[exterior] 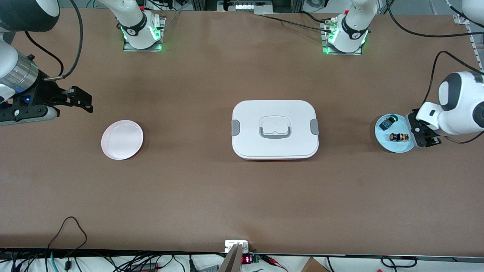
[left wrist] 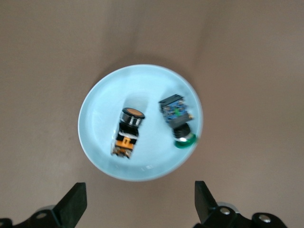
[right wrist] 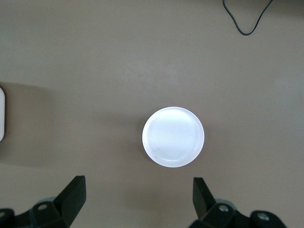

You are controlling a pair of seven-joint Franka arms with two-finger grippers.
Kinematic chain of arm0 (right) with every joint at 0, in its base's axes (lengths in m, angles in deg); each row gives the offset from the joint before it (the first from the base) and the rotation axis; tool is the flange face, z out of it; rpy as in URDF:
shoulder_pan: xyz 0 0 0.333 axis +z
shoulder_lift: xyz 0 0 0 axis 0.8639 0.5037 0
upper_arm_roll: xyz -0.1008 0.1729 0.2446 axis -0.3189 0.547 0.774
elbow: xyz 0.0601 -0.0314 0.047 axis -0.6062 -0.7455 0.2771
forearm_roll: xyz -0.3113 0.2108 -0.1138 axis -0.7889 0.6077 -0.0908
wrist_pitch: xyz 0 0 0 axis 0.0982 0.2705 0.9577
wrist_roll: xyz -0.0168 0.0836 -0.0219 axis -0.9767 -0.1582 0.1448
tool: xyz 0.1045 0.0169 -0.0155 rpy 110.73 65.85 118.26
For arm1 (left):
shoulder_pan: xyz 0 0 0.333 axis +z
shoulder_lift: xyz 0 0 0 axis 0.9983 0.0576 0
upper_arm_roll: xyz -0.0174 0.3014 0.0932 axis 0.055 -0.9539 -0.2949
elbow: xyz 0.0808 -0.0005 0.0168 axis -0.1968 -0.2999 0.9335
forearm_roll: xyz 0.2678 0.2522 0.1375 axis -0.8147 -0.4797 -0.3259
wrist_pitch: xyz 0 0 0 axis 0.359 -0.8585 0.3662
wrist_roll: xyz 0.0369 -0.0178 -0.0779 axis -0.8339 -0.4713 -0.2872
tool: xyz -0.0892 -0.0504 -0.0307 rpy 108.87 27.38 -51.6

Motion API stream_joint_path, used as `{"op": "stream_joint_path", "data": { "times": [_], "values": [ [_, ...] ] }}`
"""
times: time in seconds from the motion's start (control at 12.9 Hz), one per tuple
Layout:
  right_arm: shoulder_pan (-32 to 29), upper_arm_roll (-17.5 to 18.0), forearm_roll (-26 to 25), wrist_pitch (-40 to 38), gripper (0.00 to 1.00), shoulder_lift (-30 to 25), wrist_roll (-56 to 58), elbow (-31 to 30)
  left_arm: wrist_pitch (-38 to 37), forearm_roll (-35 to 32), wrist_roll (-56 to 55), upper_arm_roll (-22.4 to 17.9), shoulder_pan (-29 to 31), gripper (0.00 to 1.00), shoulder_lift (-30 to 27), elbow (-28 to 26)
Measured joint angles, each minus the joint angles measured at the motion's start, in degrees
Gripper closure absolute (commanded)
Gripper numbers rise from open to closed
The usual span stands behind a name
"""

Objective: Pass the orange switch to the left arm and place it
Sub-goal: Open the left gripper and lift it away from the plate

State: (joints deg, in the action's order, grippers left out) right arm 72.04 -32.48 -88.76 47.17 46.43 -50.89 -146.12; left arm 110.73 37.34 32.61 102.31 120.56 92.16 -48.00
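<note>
The orange switch [exterior: 399, 136] lies on its side on a light blue plate [exterior: 395, 148] at the left arm's end of the table. In the left wrist view the switch [left wrist: 128, 132] lies mid-plate [left wrist: 102, 107], orange cap up. My left gripper [exterior: 423, 135] is open and empty above the table, beside the plate's edge; its gap [left wrist: 140, 204] stands just off the rim. My right gripper [exterior: 86, 102] is open and empty, high above the right arm's end of the table; it also shows in the right wrist view [right wrist: 137, 202]. The white box [exterior: 275, 129] sits mid-table between the plates.
A small dark part with a blue-green top [exterior: 387, 123] [left wrist: 178, 121] shares the blue plate. A pale round plate [exterior: 122, 139] [right wrist: 173, 137] lies toward the right arm's end. Cables hang along the table's near edge.
</note>
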Motion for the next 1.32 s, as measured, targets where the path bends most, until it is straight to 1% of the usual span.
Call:
{"op": "stream_joint_path", "data": {
  "times": [0.16, 0.31, 0.47, 0.7, 0.93, 1.01, 1.24, 1.32],
  "values": [
    [0.00, 0.00, 0.00, 0.00, 0.00, 0.00, 0.00, 0.00, -11.06, 0.07, -8.32, 4.19, -0.17, 0.00, -0.56, 6.97],
    [0.00, 0.00, 0.00, 0.00, 0.00, 0.00, -0.01, 0.00, -17.33, 0.16, -18.28, 7.48, -0.28, 0.00, -0.64, 10.77],
    [0.00, 0.00, 0.00, 0.00, 0.00, 0.00, -0.01, 0.00, -21.50, 1.68, -29.02, 10.58, -0.34, 0.00, -0.60, 13.16],
    [-0.01, -0.01, 0.00, 0.00, 0.00, 0.01, -0.03, 0.00, -24.95, 6.01, -44.69, 14.16, -0.95, 0.00, -0.60, 16.79],
    [-0.03, -0.03, 0.00, 0.00, 0.00, 0.01, -0.04, 0.01, -26.76, 6.34, -59.96, 18.51, -1.35, 0.00, -0.62, 20.41],
    [-0.03, -0.03, 0.00, 0.00, 0.00, 0.01, -0.04, 0.01, -27.00, 6.35, -63.35, 19.32, -1.50, 0.00, -0.63, 21.50],
    [-0.03, -0.04, 0.00, 0.00, 0.00, 0.01, -0.05, 0.01, -27.65, 6.34, -66.12, 19.33, -1.56, 0.00, -0.75, 26.15],
    [-0.03, -0.04, 0.01, 0.00, 0.00, 0.01, -0.05, 0.02, -27.66, 6.36, -66.34, 17.99, -2.57, 0.00, -1.27, 27.31]
  ]
}}
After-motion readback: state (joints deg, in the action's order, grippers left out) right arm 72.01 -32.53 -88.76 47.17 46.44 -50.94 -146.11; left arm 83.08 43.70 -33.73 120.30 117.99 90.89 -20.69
